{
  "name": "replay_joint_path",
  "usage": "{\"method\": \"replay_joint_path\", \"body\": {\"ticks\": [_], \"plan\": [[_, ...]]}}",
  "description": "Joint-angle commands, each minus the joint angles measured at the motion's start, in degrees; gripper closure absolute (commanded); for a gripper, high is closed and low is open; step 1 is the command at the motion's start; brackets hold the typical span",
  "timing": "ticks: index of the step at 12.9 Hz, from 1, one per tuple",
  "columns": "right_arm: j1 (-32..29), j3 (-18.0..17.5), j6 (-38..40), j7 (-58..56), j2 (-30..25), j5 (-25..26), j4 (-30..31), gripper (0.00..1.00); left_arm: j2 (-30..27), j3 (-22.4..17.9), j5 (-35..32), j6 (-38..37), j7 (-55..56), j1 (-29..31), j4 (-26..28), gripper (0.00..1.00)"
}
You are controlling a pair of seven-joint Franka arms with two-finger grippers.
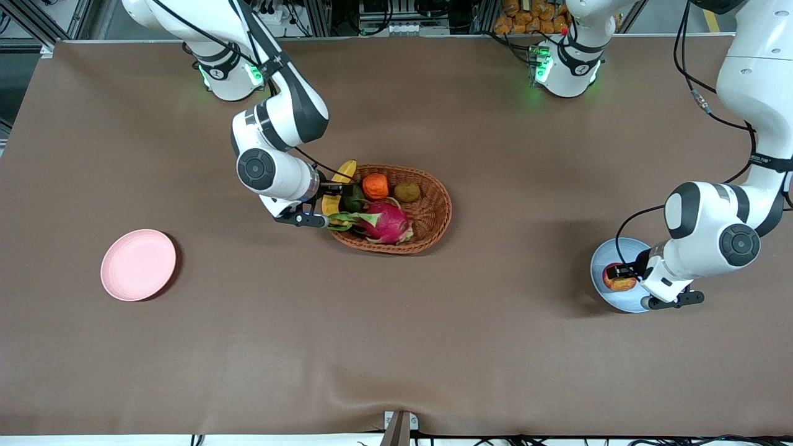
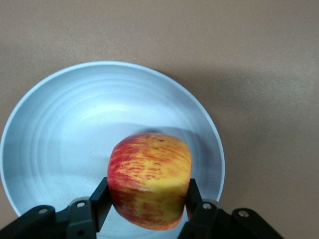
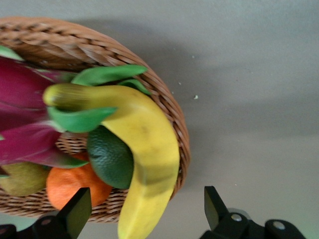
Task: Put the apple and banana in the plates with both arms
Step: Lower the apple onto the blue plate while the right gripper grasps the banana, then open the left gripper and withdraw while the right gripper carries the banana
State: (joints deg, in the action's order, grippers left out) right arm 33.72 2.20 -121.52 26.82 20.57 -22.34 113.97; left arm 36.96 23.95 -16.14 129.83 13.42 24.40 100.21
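Observation:
The red and yellow apple (image 2: 149, 174) is held between the fingers of my left gripper (image 2: 148, 199), over the pale blue plate (image 2: 60, 129). In the front view, the left gripper (image 1: 619, 274), the apple (image 1: 621, 284) and the blue plate (image 1: 604, 257) are at the left arm's end of the table. The yellow banana (image 3: 147, 144) lies across the rim of the wicker basket (image 3: 164, 94). My right gripper (image 3: 145, 209) is open, its fingers either side of the banana's end without touching. In the front view the right gripper (image 1: 327, 197) is beside the banana (image 1: 344, 172). The pale pink plate (image 1: 138, 264) is bare.
The basket (image 1: 427, 204) at mid table holds a pink dragon fruit (image 1: 387, 223), an orange lumpy fruit (image 1: 375, 186), a kiwi (image 1: 407, 192) and a dark green fruit (image 1: 354, 199) against the banana. The brown table cover has a fold near the front edge (image 1: 396, 406).

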Motion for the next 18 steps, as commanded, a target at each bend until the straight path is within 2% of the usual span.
{"method": "replay_joint_path", "body": {"ticks": [1, 2, 4, 6, 7, 10, 11, 12, 13, 16, 18], "plan": [[0.11, -0.27, -1.44, 0.86, 1.23, -0.95, 0.64, 0.00, 0.30, 0.48, -2.67, 0.86, 0.02, 0.39, -0.10, 0.38], [0.11, -0.27, -1.53, 1.22, 1.40, -1.04, 0.47, 0.00, -0.13, 0.48, -2.76, 0.69, -0.15, 0.48, -0.01, 0.00], [0.20, -0.27, -2.67, 4.02, 2.10, -1.12, 0.20, 0.00, -1.36, 0.57, -2.76, 0.43, -0.41, 0.91, -0.18, 0.00], [1.07, -0.27, -3.20, 5.61, 2.45, -1.12, 0.11, 0.00, -4.51, 1.62, -2.15, -3.50, -0.33, 1.01, -0.27, 0.00], [1.08, -0.27, -4.25, 5.61, 3.33, -1.12, 0.11, 0.06, -6.27, 3.54, -1.88, -5.97, -0.33, 1.09, -0.53, 0.00], [1.43, -0.27, -4.70, 5.96, 3.69, -1.12, 0.11, 0.67, -12.51, 7.76, -1.79, -11.60, -0.24, 1.09, -0.80, 0.00], [1.43, -0.27, -4.78, 5.96, 3.69, -1.12, 0.11, 0.80, -14.36, 9.25, -1.70, -13.36, -0.06, 1.09, -1.50, 0.00], [1.35, -0.27, -4.70, 5.96, 3.69, -1.12, 0.11, 0.89, -15.68, 10.66, -1.70, -16.16, -0.06, 1.09, -2.81, 0.00], [1.08, -0.27, -4.61, 5.88, 3.51, -1.12, 0.11, 0.93, -16.83, 11.89, -1.70, -19.58, -0.15, 1.09, -4.74, 0.00], [0.56, -0.01, -2.51, 5.70, 1.50, -0.95, -0.76, 0.93, -19.12, 15.68, -1.18, -29.26, -0.24, 1.09, -11.33, 0.00], [-0.49, 1.04, 1.09, 5.27, -0.52, -0.25, -2.34, 0.93, -20.26, 16.21, 2.06, -33.13, -0.24, 1.18, -15.28, 0.00]]}}
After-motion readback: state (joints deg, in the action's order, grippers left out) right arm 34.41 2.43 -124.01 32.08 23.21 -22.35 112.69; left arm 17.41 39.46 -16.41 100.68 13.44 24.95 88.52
